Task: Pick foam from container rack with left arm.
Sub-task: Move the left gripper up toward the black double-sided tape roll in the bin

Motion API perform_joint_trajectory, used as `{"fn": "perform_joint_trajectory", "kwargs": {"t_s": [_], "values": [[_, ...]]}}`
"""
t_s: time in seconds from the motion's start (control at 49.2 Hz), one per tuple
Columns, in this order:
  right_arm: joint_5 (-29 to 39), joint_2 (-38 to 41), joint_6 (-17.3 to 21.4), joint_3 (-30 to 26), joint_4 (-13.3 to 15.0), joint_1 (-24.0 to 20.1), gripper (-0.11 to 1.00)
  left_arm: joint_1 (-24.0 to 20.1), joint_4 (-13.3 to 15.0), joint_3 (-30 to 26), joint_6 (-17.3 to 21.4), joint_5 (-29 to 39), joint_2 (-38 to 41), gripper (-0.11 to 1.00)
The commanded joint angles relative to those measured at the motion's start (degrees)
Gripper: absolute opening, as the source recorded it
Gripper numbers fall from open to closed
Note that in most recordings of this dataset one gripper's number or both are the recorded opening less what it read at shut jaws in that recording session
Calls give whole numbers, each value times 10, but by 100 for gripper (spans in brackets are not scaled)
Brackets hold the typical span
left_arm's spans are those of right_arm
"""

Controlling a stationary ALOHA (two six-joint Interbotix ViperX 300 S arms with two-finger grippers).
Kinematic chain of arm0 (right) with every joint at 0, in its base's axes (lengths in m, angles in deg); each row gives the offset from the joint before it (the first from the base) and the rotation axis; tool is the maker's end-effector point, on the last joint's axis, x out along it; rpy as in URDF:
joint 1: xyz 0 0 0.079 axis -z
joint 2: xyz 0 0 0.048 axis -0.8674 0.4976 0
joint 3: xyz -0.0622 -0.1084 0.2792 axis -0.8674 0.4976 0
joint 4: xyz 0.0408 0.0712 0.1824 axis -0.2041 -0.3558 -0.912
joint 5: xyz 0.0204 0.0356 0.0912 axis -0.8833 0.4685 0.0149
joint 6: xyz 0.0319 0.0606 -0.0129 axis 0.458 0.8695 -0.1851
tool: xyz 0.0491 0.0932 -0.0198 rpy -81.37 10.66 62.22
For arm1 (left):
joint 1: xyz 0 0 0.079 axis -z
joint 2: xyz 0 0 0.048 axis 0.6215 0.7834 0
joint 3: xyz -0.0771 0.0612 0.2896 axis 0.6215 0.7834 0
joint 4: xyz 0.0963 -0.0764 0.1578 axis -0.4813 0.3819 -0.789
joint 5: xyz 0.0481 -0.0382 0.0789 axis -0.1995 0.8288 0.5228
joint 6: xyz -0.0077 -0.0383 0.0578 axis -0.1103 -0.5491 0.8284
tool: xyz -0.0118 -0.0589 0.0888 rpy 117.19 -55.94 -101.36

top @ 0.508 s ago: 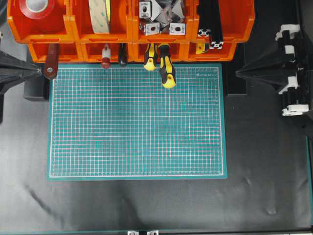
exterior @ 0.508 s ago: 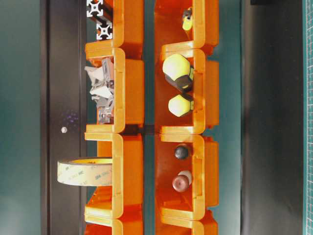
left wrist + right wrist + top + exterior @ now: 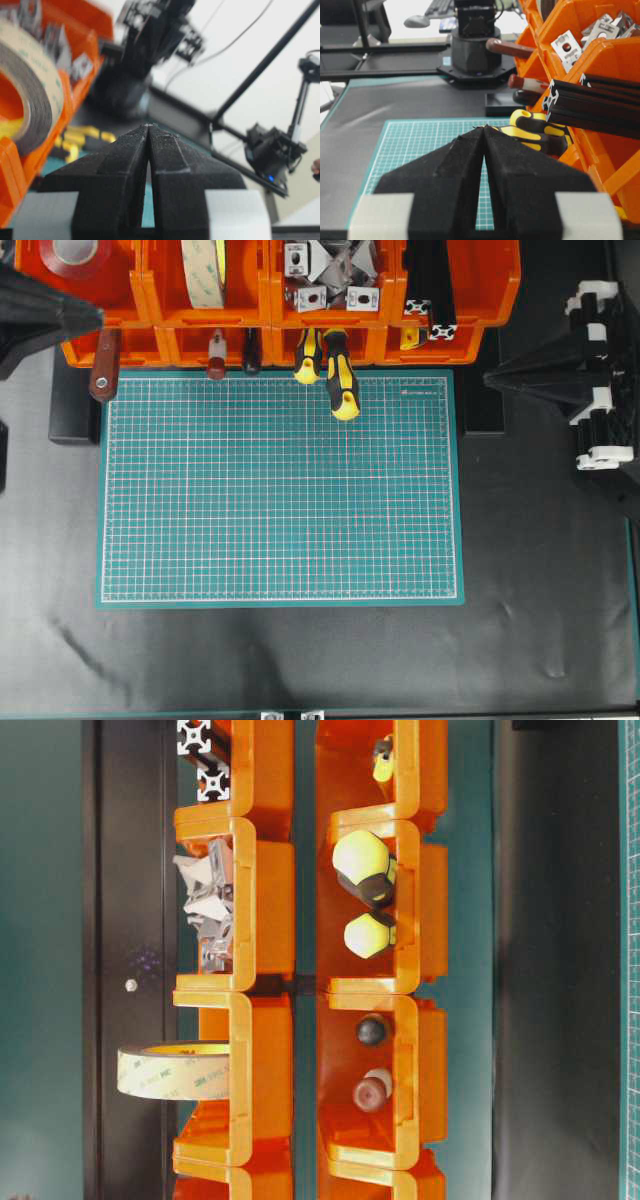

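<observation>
Overhead exterior view: the container rack (image 3: 270, 300) is seen along the top edge of the frame, its upper row cut off by that edge. The foam (image 3: 204, 272) stands on edge in the second upper bin from the left, and only its lower part is shown. A red tape roll (image 3: 75, 254) in the upper-left bin is likewise cropped. The left gripper (image 3: 92, 314) enters from the upper left, its black fingers pressed together into a point over the rack's left end, well apart from the foam; most of the left arm is out of frame. The right gripper (image 3: 492, 385) is seen at the right edge, pointing toward the green mat (image 3: 280, 490), with its fingers also closed tip to tip.

In the left wrist view the closed fingertips (image 3: 149, 129) fill the lower middle, and the foam (image 3: 30, 95) is blurred and cut off at the left edge; a dark grey ring face and a pale liner can be made out. In the table-level view, which is turned sideways, the foam (image 3: 175, 1070) is shown edge-on, projecting from its bin at lower left; printing on the liner is too small to be read with confidence. Yellow-and-black tool handles (image 3: 335, 375) hang from the lower bins onto the mat. Metal brackets (image 3: 330, 275) are heaped in the third upper bin, possibly corner brackets, though the shapes are hard to separate.
</observation>
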Motion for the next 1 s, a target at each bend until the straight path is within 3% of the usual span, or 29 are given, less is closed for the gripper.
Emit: {"fn": "perform_joint_trajectory", "kwargs": {"t_s": [0.0, 0.284, 0.63, 0.711, 0.853, 0.975], "values": [[-8, 3, 2, -20, -2, 2, 0, -16, -3, -83, -40, 95, 19, 0], [-11, 2, 3, -20, -3, -1, 0, -51, -3, -212, -151, 198, 76, 0], [-11, -1, 2, -21, -2, -16, 0, -58, -4, -238, -167, 233, 123, 3], [-11, -2, 1, -21, -2, -20, 0, -64, -3, -239, -172, 236, 123, 18], [-11, -2, 1, -22, -2, -25, 0, -69, -3, -243, -187, 280, 135, 60], [-11, -2, -1, -22, -3, -25, 0, -73, -3, -252, -224, 316, 152, 87]]}}
